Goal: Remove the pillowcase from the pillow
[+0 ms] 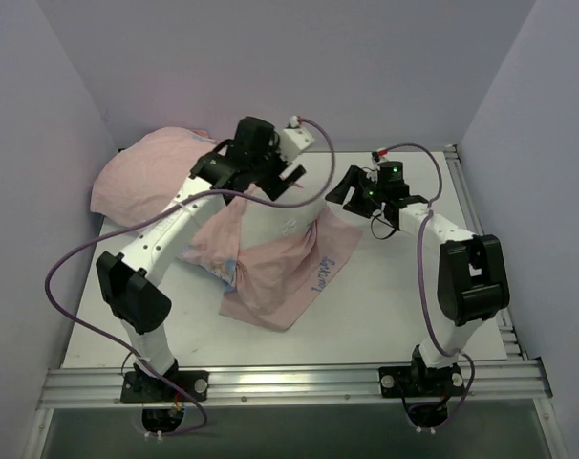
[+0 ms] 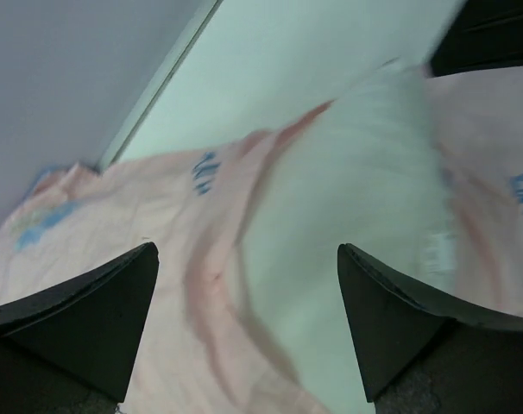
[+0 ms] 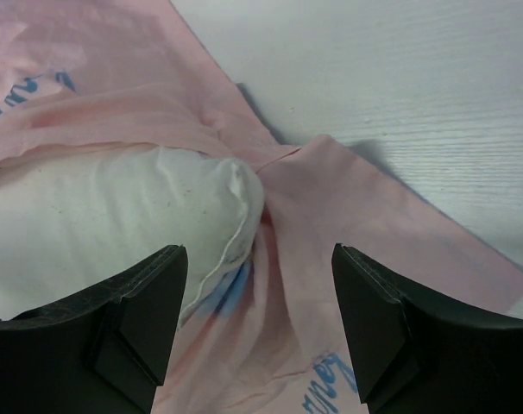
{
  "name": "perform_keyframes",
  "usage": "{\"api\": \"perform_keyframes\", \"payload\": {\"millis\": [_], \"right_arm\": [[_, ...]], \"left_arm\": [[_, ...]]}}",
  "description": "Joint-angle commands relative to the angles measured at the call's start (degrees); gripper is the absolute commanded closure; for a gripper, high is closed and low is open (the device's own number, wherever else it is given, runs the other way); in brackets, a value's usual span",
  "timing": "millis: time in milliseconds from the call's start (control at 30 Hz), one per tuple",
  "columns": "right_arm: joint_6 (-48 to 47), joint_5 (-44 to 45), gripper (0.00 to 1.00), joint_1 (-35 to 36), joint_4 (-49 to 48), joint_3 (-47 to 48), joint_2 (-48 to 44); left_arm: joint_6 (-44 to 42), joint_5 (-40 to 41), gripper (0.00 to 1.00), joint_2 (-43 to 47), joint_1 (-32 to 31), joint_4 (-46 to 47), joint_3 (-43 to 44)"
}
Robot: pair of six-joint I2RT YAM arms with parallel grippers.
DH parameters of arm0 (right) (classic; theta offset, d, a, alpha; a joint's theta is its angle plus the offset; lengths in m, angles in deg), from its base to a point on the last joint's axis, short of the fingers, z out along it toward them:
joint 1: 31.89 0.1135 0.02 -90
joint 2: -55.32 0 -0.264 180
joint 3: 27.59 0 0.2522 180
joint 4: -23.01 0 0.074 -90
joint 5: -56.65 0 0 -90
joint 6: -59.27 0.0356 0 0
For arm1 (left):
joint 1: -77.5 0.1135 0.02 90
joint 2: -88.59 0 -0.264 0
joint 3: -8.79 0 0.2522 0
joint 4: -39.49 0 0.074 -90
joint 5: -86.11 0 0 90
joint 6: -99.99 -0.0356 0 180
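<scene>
The pillowcase (image 1: 270, 273) lies in the middle of the table, pale pink side out with some blue print showing, and pink fabric also bulges at the back left (image 1: 146, 177). The white pillow (image 1: 285, 215) sticks out of it between the two grippers. My left gripper (image 1: 294, 177) hovers above the pillow's bare end, open and holding nothing. In the blurred left wrist view the pillow (image 2: 348, 198) and pillowcase (image 2: 141, 224) lie below the gripper (image 2: 244, 319). My right gripper (image 1: 352, 191) is open just right of the pillow. Its wrist view shows the pillow's corner (image 3: 115, 216) and the pillowcase (image 3: 348, 216) under the gripper (image 3: 257, 319).
Lilac walls close in the table (image 1: 404, 296) at the back and on both sides. A metal rail (image 1: 466, 191) runs along the right edge and another (image 1: 289, 382) along the front. Purple cables loop off both arms.
</scene>
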Motion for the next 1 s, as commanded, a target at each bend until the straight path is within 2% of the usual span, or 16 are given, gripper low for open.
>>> {"api": "perform_keyframes", "payload": {"millis": [0,67,200,433,500,533,567,633,667,700,867,967], "right_arm": [[-1.7,-0.9,0.31,-2.2,0.9,-2.3,-4.2],[-1.6,-1.0,0.31,-2.8,0.6,-4.6,-5.9],[-1.5,-1.2,0.31,-5.2,0.3,-9.5,-9.7],[-3.4,-1.3,0.28,-8.3,2.2,-14.8,-12.7],[-3.5,-2.1,0.28,-8.3,1.7,-15.5,-12.5],[-3.5,-2.4,0.28,-8.2,1.4,-15.6,-12.2],[-3.5,-2.9,0.28,-8.2,1.3,-15.8,-12.1],[-3.6,-3.0,0.27,-8.2,0.9,-16.0,-11.9],[-3.7,-3.1,0.27,-8.2,0.7,-16.2,-11.7],[-3.7,-3.3,0.27,-8.1,0.5,-16.3,-11.6],[-1.6,-5.0,0.23,-6.5,-4.3,-16.4,-10.7],[0.3,-5.7,0.20,-2.2,-8.5,-14.5,-9.3]], "left_arm": [[-3.2,-0.8,0.06,-0.5,-10.2,-5.9,3.4],[-3.0,1.3,0.06,-4.8,-13.7,-5.3,3.3],[-3.3,5.0,0.06,-11.2,-15.6,-2.9,4.1],[-7.5,16.3,0.06,-19.3,-15.4,4.3,3.3],[-7.9,18.6,0.00,-21.2,-14.8,5.8,3.2],[-7.8,18.6,0.09,-21.6,-14.1,5.8,3.5],[-7.1,18.7,0.30,-21.9,-13.7,5.6,3.7],[-6.0,17.3,0.59,-21.9,-12.8,4.5,4.3],[-5.0,16.6,0.93,-21.4,-12.6,4.4,4.2],[-4.5,16.1,0.98,-20.1,-12.4,4.4,3.9],[-1.2,11.7,0.98,-14.7,-11.9,4.5,2.8],[1.6,9.7,0.98,-9.6,-11.1,6.5,0.7]]}}
